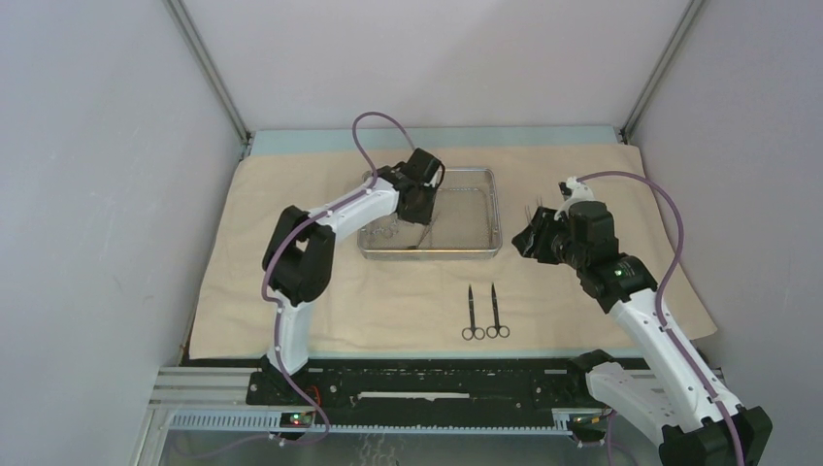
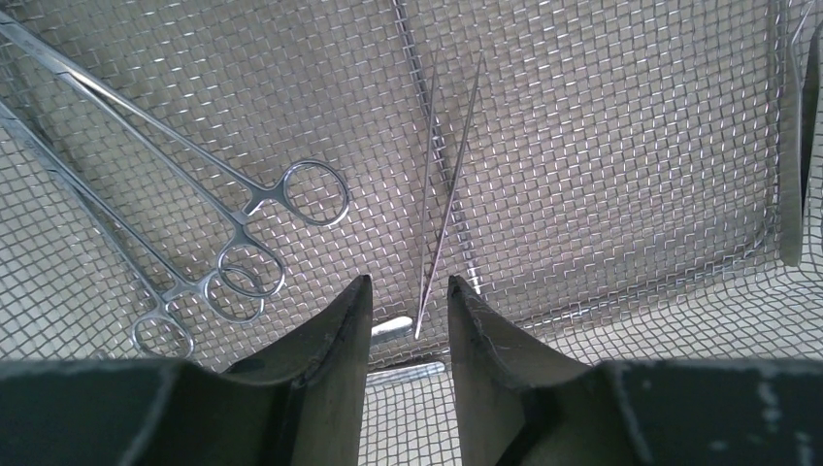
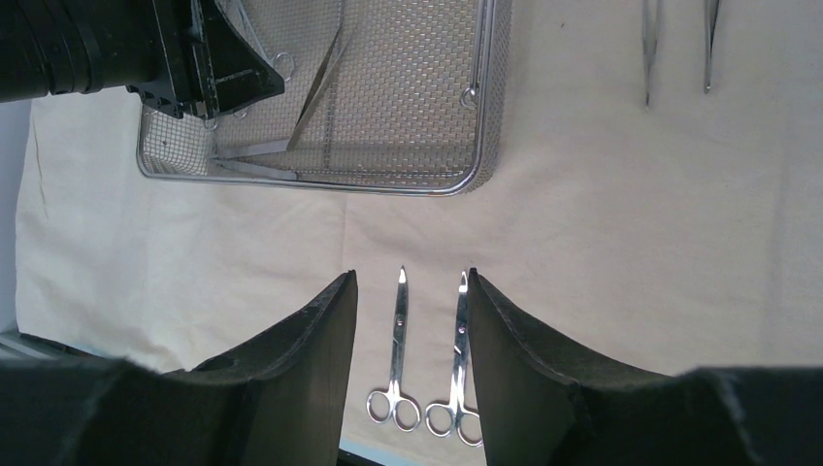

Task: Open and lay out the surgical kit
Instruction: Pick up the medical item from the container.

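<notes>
1. Cloth wrap [image 1: 388, 301]: spread flat over the counter as the laying-out field. The whole surgical kit sits on it.
2. Mesh tray [image 1: 466, 253]: at mid-cloth, holding what is not yet laid out. Two ring-handled clamps [image 2: 194, 153] lie side by side in its left part.
3. Left claw [image 2: 409, 282]: down inside the tray, jaws narrowly parted to either side of the near end of the tweezers [image 2: 428, 282] (no contact visible). It appears lined up to pinch them.
4. Two scissors [image 3: 397, 340]: laid parallel near the cloth's front edge with their rings toward the arms, probably the start of an orderly row.
5. Right claw [image 3: 412, 277]: jaws moderately apart and empty, hanging beside the tray's right end. This leaves the left arm room to work.
</notes>
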